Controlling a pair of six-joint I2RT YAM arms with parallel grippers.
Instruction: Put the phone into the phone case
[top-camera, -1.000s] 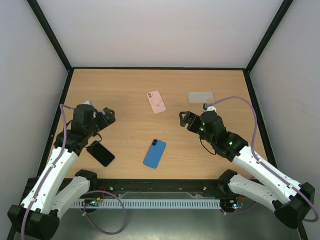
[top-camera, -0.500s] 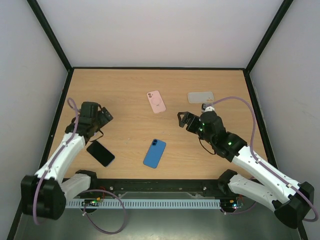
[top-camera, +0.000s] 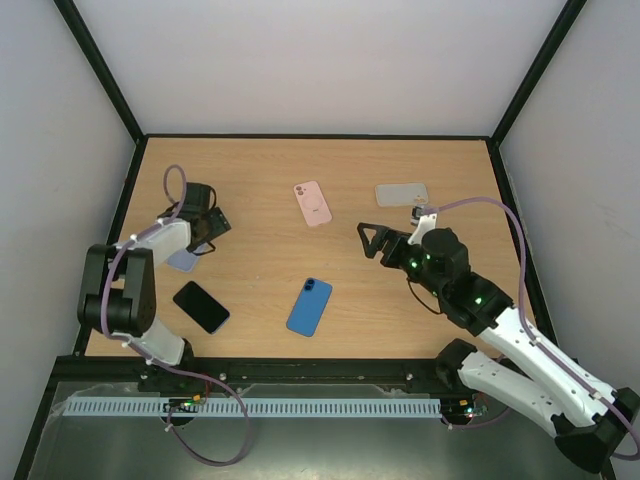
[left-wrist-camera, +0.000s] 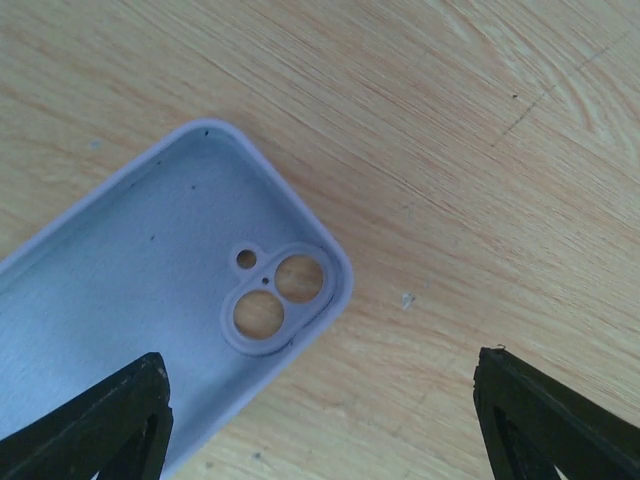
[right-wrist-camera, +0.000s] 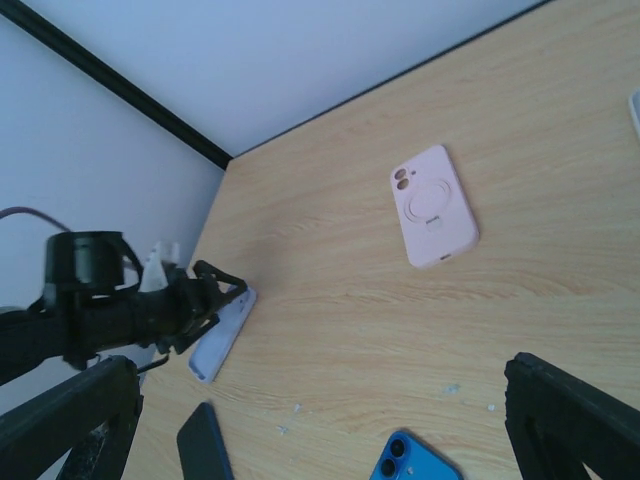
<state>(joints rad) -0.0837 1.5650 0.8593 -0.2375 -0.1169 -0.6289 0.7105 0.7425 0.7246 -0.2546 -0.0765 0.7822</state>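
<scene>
One claw (left-wrist-camera: 320, 356), left, newly above case (left-wrist-camera: 140, 320)

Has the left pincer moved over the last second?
Yes. The left pincer has shifted toward the back, farther from the black phone, which lies unmoved.

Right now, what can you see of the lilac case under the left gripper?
The lilac case lies flat on the table, hollow side up and empty. It looks like soft matte plastic: raised rim, rounded corner, a camera cutout with two large holes and one small. Dark specks dot the inside. The left gripper hangs open above it; whether a finger touches it I cannot tell.
</scene>
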